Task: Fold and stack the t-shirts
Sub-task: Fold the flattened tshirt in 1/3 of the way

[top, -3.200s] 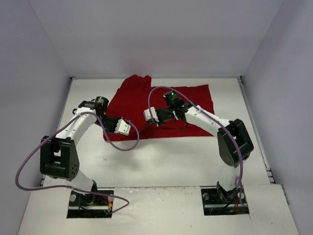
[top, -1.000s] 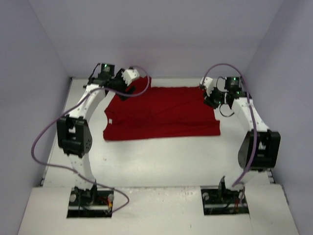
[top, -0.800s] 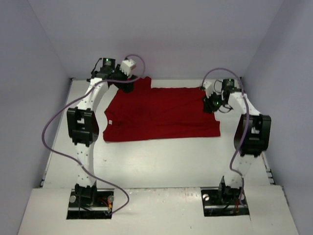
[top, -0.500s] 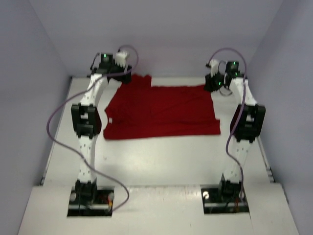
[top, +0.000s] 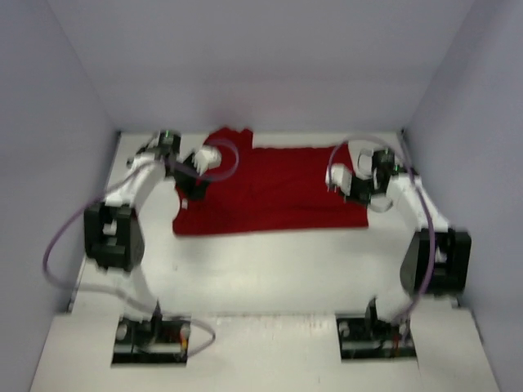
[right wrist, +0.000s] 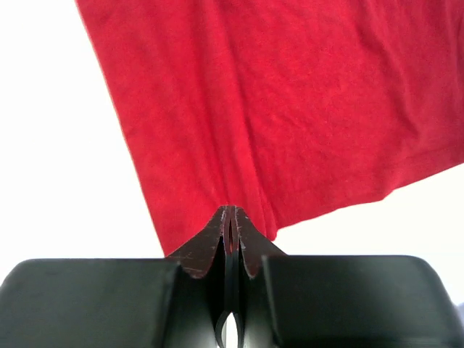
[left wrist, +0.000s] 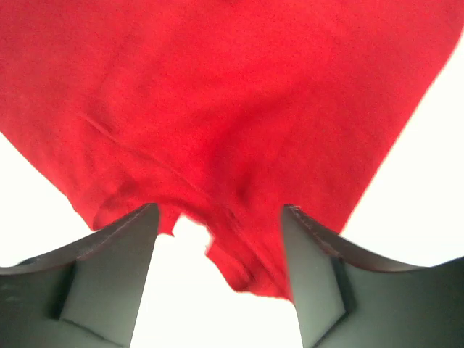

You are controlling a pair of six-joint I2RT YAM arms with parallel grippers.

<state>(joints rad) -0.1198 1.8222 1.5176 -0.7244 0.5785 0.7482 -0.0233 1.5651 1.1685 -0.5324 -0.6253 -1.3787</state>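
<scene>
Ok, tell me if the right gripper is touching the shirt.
Not touching. In the right wrist view the right gripper is shut above the shirt.

My left arm (top: 139,178) and right arm (top: 418,202) are white with blocky black joints (top: 110,237), each trailing a looping purple cable (top: 47,257). My fingers (left wrist: 109,286) are dark, flat-faced wedges at the frame's bottom.

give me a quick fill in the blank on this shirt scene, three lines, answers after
1. The t-shirt spread on the table is dark ____.
2. The left gripper has its jaws ____, with nothing clamped.
3. The right gripper is ____ above the t-shirt.

Missing words: red; open; shut
</scene>
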